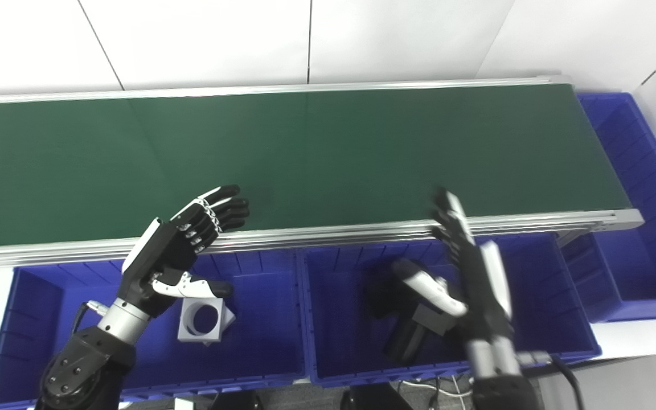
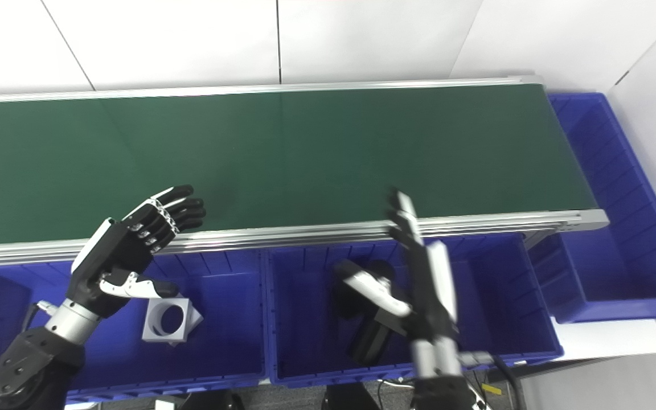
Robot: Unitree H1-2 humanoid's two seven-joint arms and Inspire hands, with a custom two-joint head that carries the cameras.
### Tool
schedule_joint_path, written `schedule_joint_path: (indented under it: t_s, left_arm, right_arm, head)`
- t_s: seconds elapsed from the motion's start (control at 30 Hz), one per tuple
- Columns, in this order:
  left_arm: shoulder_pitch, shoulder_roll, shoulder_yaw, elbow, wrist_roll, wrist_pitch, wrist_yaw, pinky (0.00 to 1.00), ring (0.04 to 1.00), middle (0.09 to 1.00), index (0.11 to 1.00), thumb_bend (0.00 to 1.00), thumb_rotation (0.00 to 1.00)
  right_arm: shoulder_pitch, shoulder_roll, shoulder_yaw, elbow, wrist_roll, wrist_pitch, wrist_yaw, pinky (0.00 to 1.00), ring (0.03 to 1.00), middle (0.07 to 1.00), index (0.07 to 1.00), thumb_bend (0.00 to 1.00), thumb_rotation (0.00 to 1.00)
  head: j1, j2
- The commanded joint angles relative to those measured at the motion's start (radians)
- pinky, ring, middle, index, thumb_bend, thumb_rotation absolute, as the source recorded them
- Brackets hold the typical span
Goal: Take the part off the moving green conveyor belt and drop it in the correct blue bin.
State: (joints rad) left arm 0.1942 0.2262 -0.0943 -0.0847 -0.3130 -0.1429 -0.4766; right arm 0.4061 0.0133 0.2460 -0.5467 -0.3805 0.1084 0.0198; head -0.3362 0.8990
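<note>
— Belt point(image 1: 328, 154) first: green, bare across its whole visible run, aluminium rails along both long edges.

— Parts?

— In the bins. Grey square part point(image 1: 201, 322) with a round hole, tilted, lying on the floor of the left bin point(image 1: 259, 341) toward its middle, a second grey piece peeking out under its right corner. Black parts point(image 1: 413, 336) in the middle bin point(image 1: 544, 307), partly hidden behind the right thumb; shape hard to make out.

— Left hand?

— Left hand point(image 1: 183, 245) raised over the left bin's far edge, fingers point(image 1: 225, 208) together and reaching past the near rail onto the belt's near edge, thumb out over the bin just above the grey part. Released, holding nothing.

— Right hand?

— Right hand point(image 1: 464, 273) seen edge-on over the middle bin, blurred, fingers straight and pointing up to the near rail, thumb splayed left over the black parts. Also released, nothing grasped.

— Anything else?

— Third bin point(image 1: 647, 228) at the belt's right end, wrapping round its corner, standing on a white tabletop point(image 1: 635, 330).
</note>
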Motion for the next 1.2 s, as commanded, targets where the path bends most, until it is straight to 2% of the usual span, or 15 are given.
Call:
schedule_joint_path:
  t_s: [0.0, 0.03, 0.2, 0.3, 0.43, 0.6, 0.83, 1.17]
  left_arm:
    - [0.001, -0.009, -0.004, -0.016, 0.013, -0.039, 0.006, 0.83, 0.824, 0.821, 0.851, 1.00, 0.18]
    - [0.004, -0.013, -0.007, -0.017, 0.022, -0.045, 0.009, 0.83, 0.822, 0.820, 0.852, 1.00, 0.18]
    - [0.023, -0.036, -0.019, -0.029, 0.055, -0.052, 0.024, 0.83, 0.821, 0.826, 0.861, 1.00, 0.18]
    - [0.036, -0.053, -0.031, -0.037, 0.072, -0.051, 0.039, 0.83, 0.820, 0.829, 0.866, 1.00, 0.18]
    - [0.051, -0.073, -0.047, -0.047, 0.093, -0.049, 0.060, 0.82, 0.821, 0.836, 0.869, 1.00, 0.17]
    - [0.064, -0.088, -0.061, -0.047, 0.116, -0.063, 0.074, 0.82, 0.840, 0.863, 0.873, 1.00, 0.17]
    - [0.078, -0.109, -0.074, -0.032, 0.156, -0.091, 0.095, 0.84, 0.866, 0.889, 0.880, 1.00, 0.17]
    - [0.086, -0.121, -0.090, -0.020, 0.185, -0.107, 0.124, 0.84, 0.885, 0.909, 0.909, 1.00, 0.18]
  right_arm:
    - [-0.035, 0.012, 0.025, -0.009, 0.010, -0.027, 0.019, 0.82, 0.884, 0.906, 0.929, 0.80, 0.75]
    - [-0.054, 0.014, 0.041, 0.009, 0.017, -0.033, 0.027, 0.81, 0.870, 0.893, 0.920, 0.79, 0.75]
    - [-0.115, 0.007, 0.083, 0.088, 0.074, -0.042, 0.059, 0.79, 0.847, 0.872, 0.908, 0.79, 0.74]
    - [-0.140, -0.006, 0.083, 0.156, 0.133, -0.078, 0.079, 0.78, 0.842, 0.868, 0.907, 0.80, 0.72]
    - [-0.165, -0.037, 0.076, 0.235, 0.213, -0.122, 0.115, 0.78, 0.835, 0.862, 0.905, 0.82, 0.69]
    - [-0.172, -0.080, 0.058, 0.318, 0.272, -0.201, 0.137, 0.75, 0.821, 0.853, 0.900, 0.84, 0.66]
    - [-0.160, -0.124, 0.039, 0.389, 0.297, -0.297, 0.140, 0.75, 0.814, 0.844, 0.893, 0.79, 0.67]
    - [-0.124, -0.143, 0.022, 0.385, 0.333, -0.334, 0.146, 0.79, 0.844, 0.868, 0.910, 0.79, 0.54]
  head:
    - [0.000, 0.000]
    - [0.034, -0.011]
    - [0.107, -0.033]
    - [0.178, -0.058]
    - [0.223, -0.078]
    - [0.268, -0.109]
    - [0.323, -0.153]
    - [0.356, -0.179]
